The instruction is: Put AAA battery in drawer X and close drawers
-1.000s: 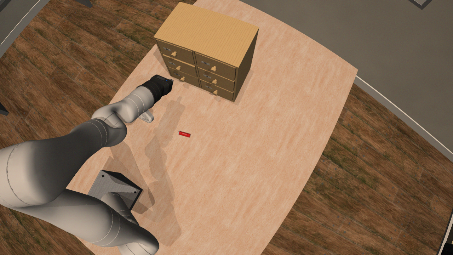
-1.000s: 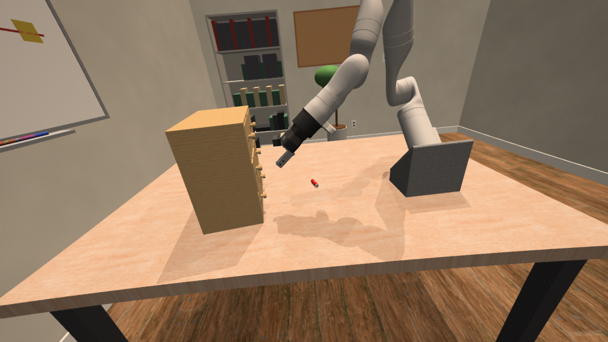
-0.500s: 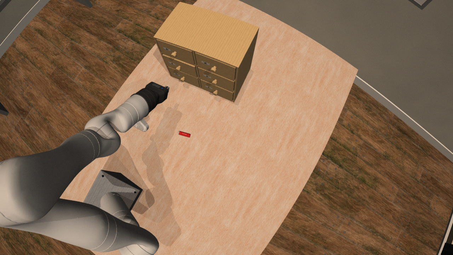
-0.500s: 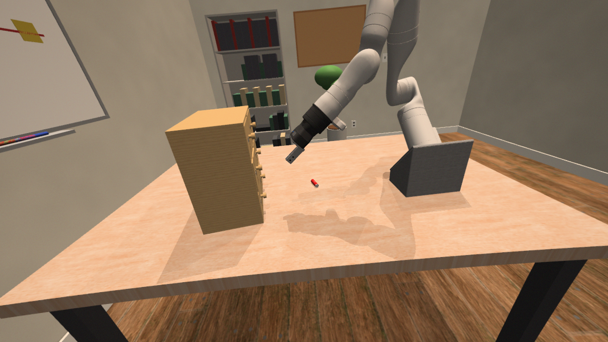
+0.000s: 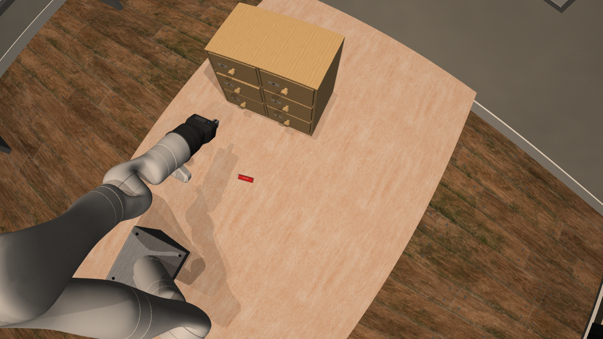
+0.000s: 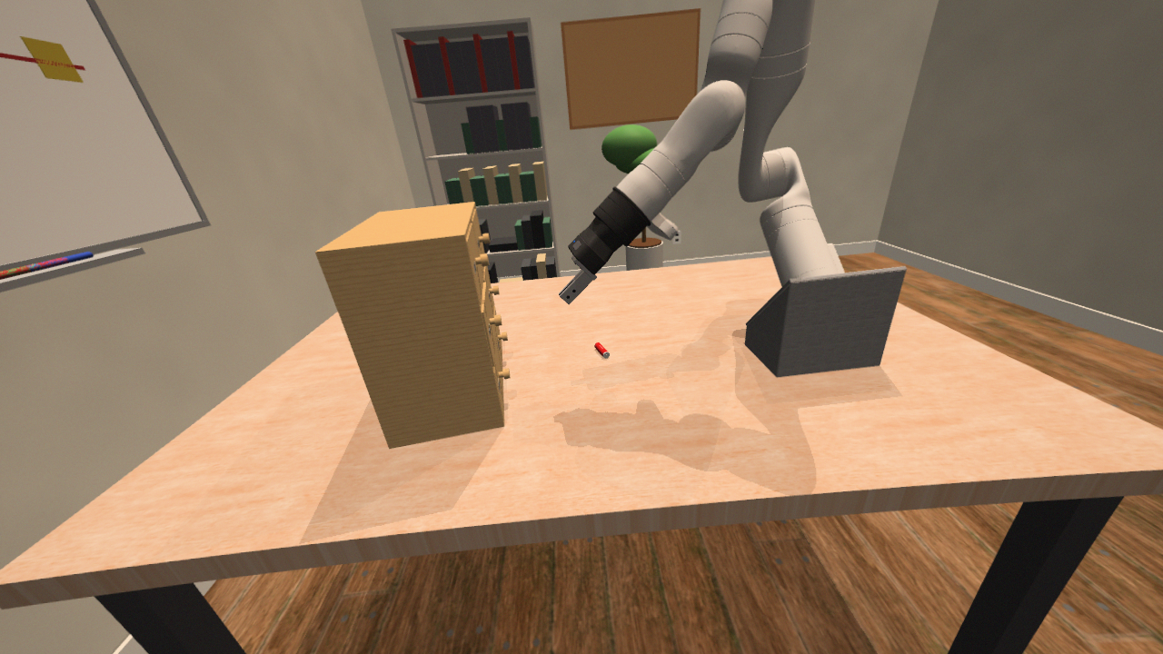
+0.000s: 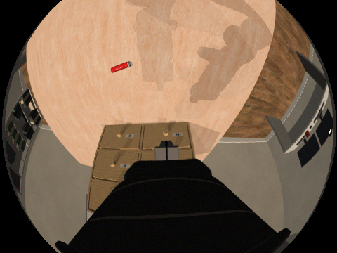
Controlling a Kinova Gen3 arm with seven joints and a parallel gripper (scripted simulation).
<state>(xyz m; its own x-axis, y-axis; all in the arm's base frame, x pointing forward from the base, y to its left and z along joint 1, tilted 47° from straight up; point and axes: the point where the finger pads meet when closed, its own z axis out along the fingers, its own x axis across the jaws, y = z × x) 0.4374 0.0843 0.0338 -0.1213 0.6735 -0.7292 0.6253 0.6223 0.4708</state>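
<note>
Closed completely, the pincer (image 5: pixel 215 122) (image 6: pixel 567 297) (image 7: pixel 166 147) held nothing and hung above the table (image 5: pixel 337 189) (image 6: pixel 666 480) (image 7: pixel 70 77), its fingertips together. It stood in front of the left part of the chest (image 5: pixel 273 44) (image 6: pixel 414 333) (image 7: pixel 142 138), apart from the knobs, and pointed obliquely downward. The chest occupied the far part of the table, upright, with six drawers in two columns of three. Five drawer fronts lay about flush; the left middle drawer (image 5: pixel 242 86) appeared to stand slightly proud (its upper edge caught the light). Their interiors were hidden, so the contents could not be told. Each front carried a knob and a small label, whose marking was too small to read; the drawer marked X could not be identified. The AAA battery (image 5: pixel 245 178) (image 6: pixel 601 350) (image 7: pixel 121 67), red with a silvery end, lay on its side on the table, outside the chest, between it and the wedge-shaped base (image 5: pixel 126 253) (image 6: pixel 845 325) of the arm (image 5: pixel 164 157) (image 6: pixel 690 138). Beyond the table, an open bookcase (image 6: pixel 475 95) contained dark, green and cream volumes.

relative to the earlier top and exterior views, the gripper (image 5: pixel 216 122) (image 6: pixel 566 298) (image 7: pixel 166 147) has drawn back from the front of the chest (image 5: pixel 273 44) (image 6: pixel 411 333) (image 7: pixel 121 135) and now hangs somewhat higher. the arm (image 5: pixel 162 157) (image 6: pixel 690 130) has retracted with it. the arm's shadow (image 5: pixel 216 177) (image 6: pixel 651 439) (image 7: pixel 154 46) has likewise shifted away from the chest. in the exterior view, the corkboard's (image 6: pixel 630 69) upper right corner, formerly covered by the arm, has come into sight.
</note>
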